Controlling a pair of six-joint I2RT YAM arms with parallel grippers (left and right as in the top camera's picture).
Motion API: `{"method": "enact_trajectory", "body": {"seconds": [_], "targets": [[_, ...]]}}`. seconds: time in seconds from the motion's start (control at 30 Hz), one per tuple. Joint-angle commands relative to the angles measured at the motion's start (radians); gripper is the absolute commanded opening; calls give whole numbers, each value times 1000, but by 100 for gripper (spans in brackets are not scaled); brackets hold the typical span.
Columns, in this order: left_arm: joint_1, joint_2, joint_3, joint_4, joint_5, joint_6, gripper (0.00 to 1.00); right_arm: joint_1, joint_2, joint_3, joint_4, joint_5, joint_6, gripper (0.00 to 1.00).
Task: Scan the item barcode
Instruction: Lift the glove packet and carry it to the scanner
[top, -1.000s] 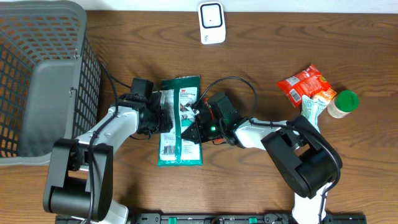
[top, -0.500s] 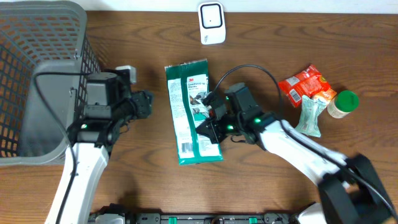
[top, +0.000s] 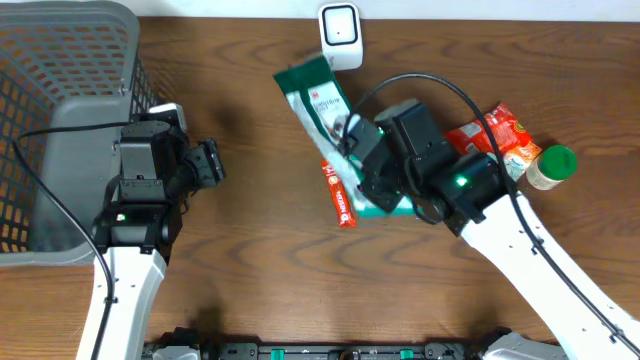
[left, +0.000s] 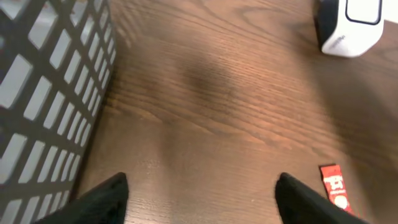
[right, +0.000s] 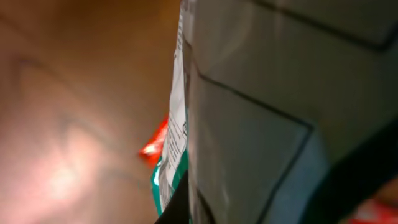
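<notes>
Overhead: green packet (top: 318, 100), pinched in my right gripper (top: 362, 165), top end just beside the scanner (top: 341, 37), likely to present its barcode. Left gripper (top: 212, 163): jaws apart, empty, beside the basket (top: 60, 60).

Shows smooth, softly shining grain across the brown wooden surface (top: 250, 250). Looks matt and hard on the grey plastic lattice basket (top: 90, 20). Gleams glossy on the green-and-white film pack (top: 318, 100), the small red foil-like sachet (top: 337, 195) and the crinkled red snack bag (top: 485, 135). Reads as smooth plastic on the boxy white scanner (top: 340, 38).
</notes>
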Motion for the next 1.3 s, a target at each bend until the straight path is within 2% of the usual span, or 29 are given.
{"method": "enact_trajectory", "body": {"seconds": [0.0, 0.07, 0.33, 0.53, 0.6, 0.9, 1.07, 1.17, 1.27], "targets": [[4, 9, 16, -4, -31, 6, 82, 72, -16, 58, 4, 245, -202, 1], [4, 11, 16, -6, -31, 6, 89, 118, -12, 61, 15, 320, -276, 1], [4, 11, 16, -6, -31, 6, 89, 219, 100, 61, 67, 636, -512, 1], [4, 11, 16, -6, -31, 6, 90, 218, 212, 61, 292, 830, -682, 1], [4, 11, 16, -6, -31, 6, 90, 217, 244, 61, 391, 867, -791, 1], [4, 11, 16, -6, -31, 6, 90, 179, 361, 61, 891, 848, -1347, 1], [4, 11, 16, -6, -31, 6, 90, 119, 455, 64, 1123, 747, -1512, 1], [4, 11, 16, -6, -31, 6, 90, 82, 520, 98, 1187, 715, -1574, 1], [4, 11, 16, -6, -31, 6, 90, 40, 624, 216, 1186, 715, -1589, 1]]}}
